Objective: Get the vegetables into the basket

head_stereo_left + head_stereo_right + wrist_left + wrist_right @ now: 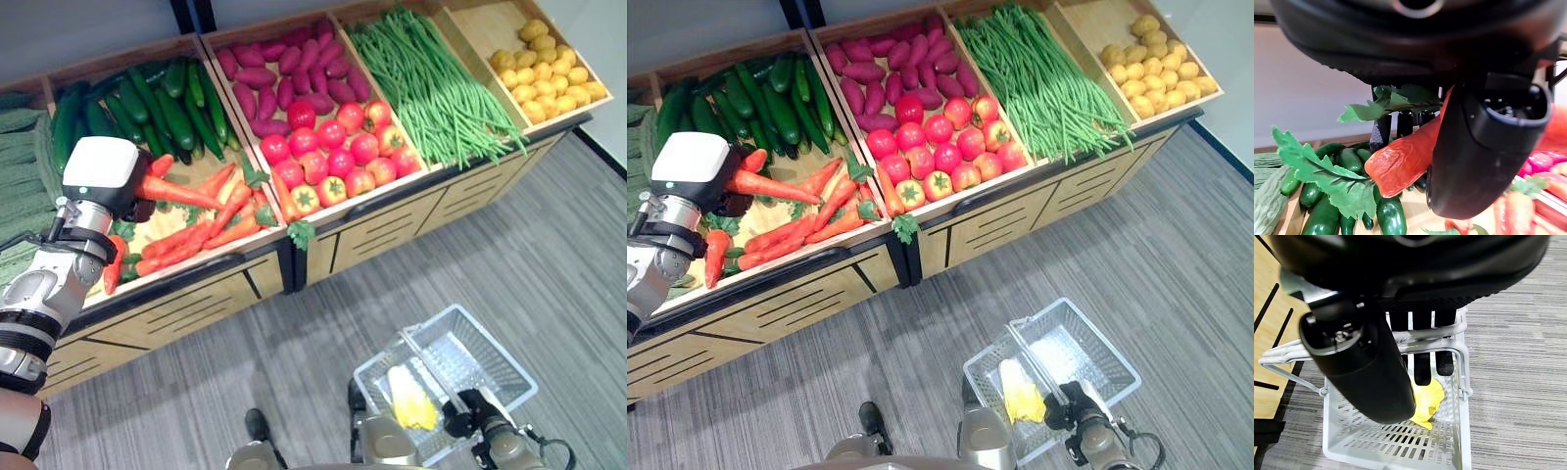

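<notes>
orange carrot (1400, 166) is clamped in my left robot hand (1484, 147), upper left above the counter (196, 304). my right robot hand (1366, 367) grips the white basket (490, 362) handle, lower right; one yellow vegetable (411, 399) inside, most remain.

Wooden produce stand (392, 230) across far side, compartments left to right: cucumbers (147, 103) behind carrots (196, 230), sweet potatoes (284, 69) behind tomatoes (338, 147), green beans (431, 83), yellow potatoes (549, 73). Grey carpet floor (549, 264) near, white plastic basket (490, 357) over it at right.
</notes>
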Robot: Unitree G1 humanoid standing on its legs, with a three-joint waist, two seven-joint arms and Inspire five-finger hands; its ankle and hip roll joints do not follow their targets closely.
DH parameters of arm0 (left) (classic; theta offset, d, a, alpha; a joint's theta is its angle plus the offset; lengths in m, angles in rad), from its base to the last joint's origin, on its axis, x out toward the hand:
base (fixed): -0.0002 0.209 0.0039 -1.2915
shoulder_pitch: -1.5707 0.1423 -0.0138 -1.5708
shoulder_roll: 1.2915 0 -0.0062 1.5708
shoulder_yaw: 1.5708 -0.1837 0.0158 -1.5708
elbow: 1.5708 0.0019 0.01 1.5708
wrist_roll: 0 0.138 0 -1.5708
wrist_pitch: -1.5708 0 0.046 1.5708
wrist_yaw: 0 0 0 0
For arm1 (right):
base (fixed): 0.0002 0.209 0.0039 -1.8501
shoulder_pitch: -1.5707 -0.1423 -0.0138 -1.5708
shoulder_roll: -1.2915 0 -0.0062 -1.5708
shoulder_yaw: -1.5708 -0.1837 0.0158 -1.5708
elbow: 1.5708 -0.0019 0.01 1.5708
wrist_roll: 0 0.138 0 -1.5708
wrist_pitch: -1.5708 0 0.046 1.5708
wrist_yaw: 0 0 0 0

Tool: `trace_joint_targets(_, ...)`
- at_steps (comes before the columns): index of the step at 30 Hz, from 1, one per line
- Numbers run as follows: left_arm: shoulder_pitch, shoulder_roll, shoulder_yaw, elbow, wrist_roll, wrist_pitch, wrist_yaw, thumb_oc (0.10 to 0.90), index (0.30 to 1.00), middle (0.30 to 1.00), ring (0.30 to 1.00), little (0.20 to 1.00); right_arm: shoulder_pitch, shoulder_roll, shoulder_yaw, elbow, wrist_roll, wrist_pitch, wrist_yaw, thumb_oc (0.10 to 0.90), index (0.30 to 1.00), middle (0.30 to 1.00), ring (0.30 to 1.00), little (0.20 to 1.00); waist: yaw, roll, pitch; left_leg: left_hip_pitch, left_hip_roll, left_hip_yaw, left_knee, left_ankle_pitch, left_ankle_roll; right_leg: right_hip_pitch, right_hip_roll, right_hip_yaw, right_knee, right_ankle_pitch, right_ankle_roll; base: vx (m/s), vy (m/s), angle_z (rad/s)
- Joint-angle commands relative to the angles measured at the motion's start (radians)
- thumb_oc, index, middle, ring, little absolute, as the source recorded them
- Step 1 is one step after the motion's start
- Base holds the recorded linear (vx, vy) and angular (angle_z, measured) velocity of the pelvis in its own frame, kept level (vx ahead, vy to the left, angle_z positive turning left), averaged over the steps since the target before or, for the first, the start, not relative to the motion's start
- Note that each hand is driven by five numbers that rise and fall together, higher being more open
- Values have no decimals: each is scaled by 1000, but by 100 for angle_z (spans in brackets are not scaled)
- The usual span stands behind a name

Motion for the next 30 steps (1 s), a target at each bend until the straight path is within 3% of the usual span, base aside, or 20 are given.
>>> trace_joint_targets(1, -16, 95, 72, -87, 19, -33, 26, 400, 300, 300, 300, 300, 51, -35, -31, 4, -10, -22, -30, 400, 300, 300, 300, 300, 8, -7, -118, 43, -15, -54, 1, -76, 4, -48, -94, 41, 29, 24, 125, -16, 17, 4)
trace_joint_targets(13, 118, 59, 152, -282, -25, -94, -17, 400, 300, 300, 300, 300, 83, -31, -69, -20, -9, -17, -26, 400, 300, 300, 300, 300, 0, -19, -131, 81, -52, -27, 10, -105, 34, -50, -124, 67, 64, 40, 144, -13, 49, -5)
trace_joint_targets(19, 101, 37, 123, -395, -44, -128, -41, 400, 300, 300, 300, 300, 102, -22, -90, -32, -8, -13, -33, 400, 300, 300, 300, 300, -26, -30, -107, 73, -83, 13, 21, -117, 52, -114, -143, 125, 80, 160, 170, -83, 74, -18)
trace_joint_targets(22, 109, 31, 119, -423, -57, -139, -47, 400, 300, 300, 300, 300, 107, -11, -81, -40, -15, -14, -37, 400, 300, 300, 300, 300, -20, -26, -97, 60, -84, 39, 17, -117, 64, -133, -150, 89, 124, 120, 167, -115, 52, -32)
trace_joint_targets(25, 139, 41, 151, -479, -67, -142, -61, 400, 300, 300, 300, 300, 105, -10, -69, -38, -31, -13, -38, 400, 300, 300, 300, 300, 8, -10, -86, 37, -66, 66, 46, -117, 73, -118, -170, -43, 233, 25, 131, -109, 47, -23)
trace_joint_targets(28, 182, 50, 181, -527, -76, -149, -78, 400, 300, 300, 300, 300, 103, -11, -75, -39, -35, -12, -43, 400, 300, 300, 300, 300, 20, 1, -93, 32, -58, 75, 52, -125, 72, -90, -167, -69, 322, -40, 128, -44, -6, -32)
trace_joint_targets(30, 199, 58, 193, -540, -80, -152, -85, 400, 300, 300, 300, 300, 101, -10, -73, -26, -34, -9, -41, 400, 300, 300, 300, 300, 30, -6, -107, 28, -59, 92, 48, -119, 65, -62, -158, -87, 281, -44, 128, -27, -83, -41)
